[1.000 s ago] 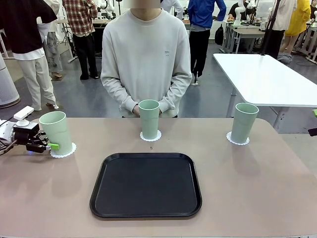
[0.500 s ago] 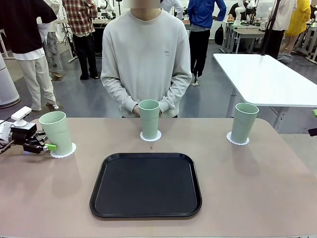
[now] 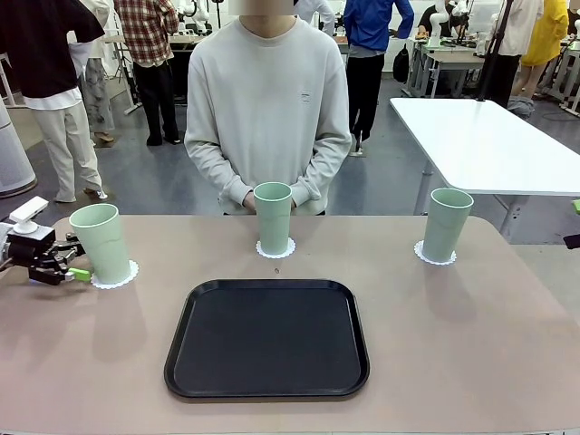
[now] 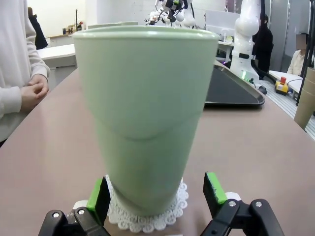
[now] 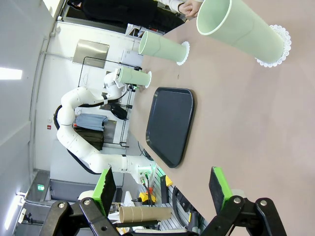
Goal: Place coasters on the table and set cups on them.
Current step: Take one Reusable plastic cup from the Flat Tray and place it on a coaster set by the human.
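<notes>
Our left gripper (image 3: 74, 272) sits at the far left edge of the front view with its jaws spread wide, released, just left of the left cup (image 3: 101, 242). From our left wrist camera the same gripper (image 4: 157, 194) frames that cup (image 4: 145, 113), which fills the centre of the frame; the green pads (image 4: 100, 197) flank the cup's base, and we cannot tell whether they touch it. This cup stands upright on a lacy white coaster (image 4: 147, 209), whose scalloped edge shows at the bottom centre. In the front view that coaster (image 3: 118, 275) peeks out at the cup's lower right.

Our right gripper (image 5: 160, 184) appears along the bottom of the right wrist view, jaws also wide apart and holding nothing, with bare table (image 5: 246, 123) ahead of it. The right cup (image 5: 238, 30) lies across the upper right of that rolled frame on its coaster (image 5: 276, 45).

In the front view the middle cup (image 3: 273, 217) stands at centre on the middle coaster (image 3: 275, 248), directly before the person (image 3: 267, 109), whose hands are clasped behind it. The right cup (image 3: 446, 224) stands at right on the right coaster (image 3: 434, 256). A black tray (image 3: 267, 338) lies in the lower centre of the table (image 3: 453, 344).
</notes>
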Tool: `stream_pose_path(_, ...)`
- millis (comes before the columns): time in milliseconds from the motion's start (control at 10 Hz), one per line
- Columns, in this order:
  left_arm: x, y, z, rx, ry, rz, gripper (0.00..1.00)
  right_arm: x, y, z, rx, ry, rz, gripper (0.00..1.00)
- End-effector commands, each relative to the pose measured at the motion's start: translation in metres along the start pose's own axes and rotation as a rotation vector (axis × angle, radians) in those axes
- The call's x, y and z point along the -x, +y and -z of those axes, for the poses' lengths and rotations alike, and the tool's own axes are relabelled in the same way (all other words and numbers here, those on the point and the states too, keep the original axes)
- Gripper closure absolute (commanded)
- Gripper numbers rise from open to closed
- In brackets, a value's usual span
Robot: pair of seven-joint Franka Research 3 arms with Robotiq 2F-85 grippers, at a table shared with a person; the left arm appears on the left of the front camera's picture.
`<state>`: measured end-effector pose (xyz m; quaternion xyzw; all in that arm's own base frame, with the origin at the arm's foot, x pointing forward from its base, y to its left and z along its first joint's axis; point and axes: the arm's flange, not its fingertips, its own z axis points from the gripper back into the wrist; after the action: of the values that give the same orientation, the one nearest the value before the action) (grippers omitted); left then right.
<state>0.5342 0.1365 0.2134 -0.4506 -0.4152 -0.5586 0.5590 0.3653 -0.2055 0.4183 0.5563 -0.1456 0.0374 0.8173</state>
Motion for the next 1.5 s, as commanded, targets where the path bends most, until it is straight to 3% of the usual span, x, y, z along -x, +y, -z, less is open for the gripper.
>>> stream_pose_path(0, -0.005, -0.005, -0.019, -0.015, 0.060, 0.036, 0.00, -0.001, 0.001, 0.000, 0.002, -0.004, 0.009, 0.00)
stream_pose_path(200, -0.015, -0.011, -0.040, -0.074, 0.110, 0.048, 0.00, -0.001, 0.001, 0.000, 0.002, -0.004, 0.009, 0.00)
stream_pose_path(400, -0.055, -0.041, -0.059, -0.143, 0.188, 0.065, 0.00, -0.001, 0.001, 0.000, 0.002, -0.004, 0.009, 0.00)
stream_pose_path(700, -0.137, -0.102, -0.056, -0.266, 0.513, 0.096, 0.00, -0.001, 0.001, 0.000, 0.002, -0.004, 0.009, 0.00)
stream_pose_path(900, -0.181, -0.126, -0.044, -0.327, 0.670, 0.051, 0.00, -0.001, 0.001, 0.000, 0.002, -0.004, 0.009, 0.00)
stream_pose_path(1200, -0.230, -0.155, -0.020, -0.301, 0.928, -0.010, 0.00, -0.001, 0.001, 0.000, 0.002, -0.004, 0.009, 0.00)
stream_pose_path(1400, -0.259, -0.172, -0.012, -0.262, 1.039, -0.069, 0.00, -0.001, 0.001, 0.000, 0.002, -0.004, 0.009, 0.00)
